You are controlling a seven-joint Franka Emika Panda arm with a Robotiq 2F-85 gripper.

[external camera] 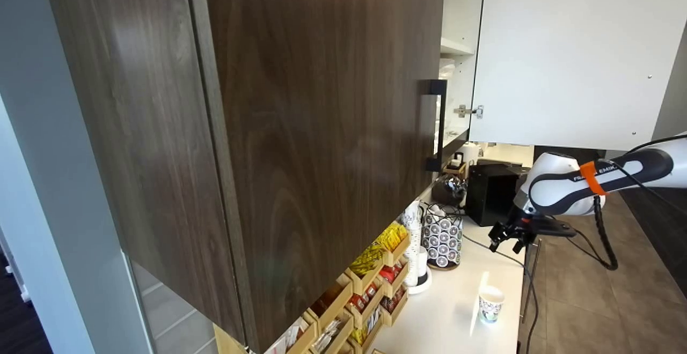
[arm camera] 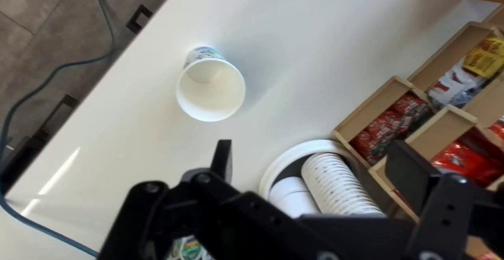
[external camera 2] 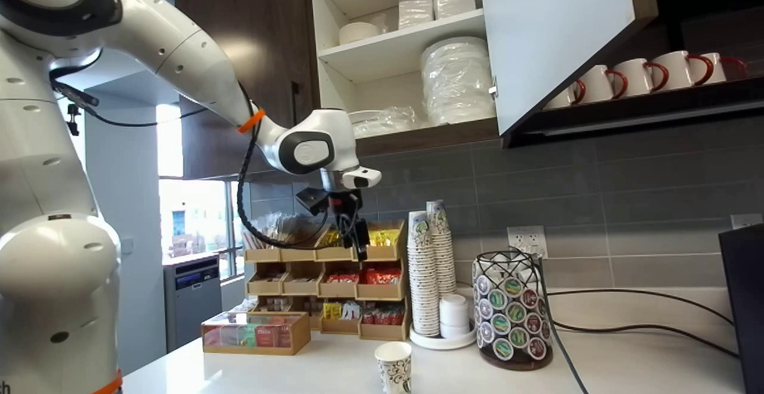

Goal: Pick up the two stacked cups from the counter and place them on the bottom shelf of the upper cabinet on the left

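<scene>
My claw [external camera: 504,249] hangs over the off-white table [external camera: 445,322] in an exterior view, jaws parted and released, while a patterned paper cup [external camera: 489,305] stands upright on it near the edge, apart from the claw; whether another is nested inside, I cannot tell. A dark wood-grain door [external camera: 333,128] with a black bar handle [external camera: 442,123] dominates the foreground. In an exterior view, my arm [external camera 2: 191,54] extends in front of the open upper cabinet [external camera 2: 387,94], where a plastic-wrapped white stack [external camera 2: 458,80] rests on the bottom shelf [external camera 2: 423,124]; the cup stands on the table before wooden bins of packets [external camera 2: 337,289], tall columns of paper cups [external camera 2: 424,280] and a canister ringed with pods [external camera 2: 514,316]. In the wrist view, I see the black fingers [arm camera: 223,159] spread wide, the cup's pale mouth facing the camera, clear of both tips, while the round white tray [arm camera: 315,145] under the paper-cup columns shows between the fingers, just beside the bins.
</scene>
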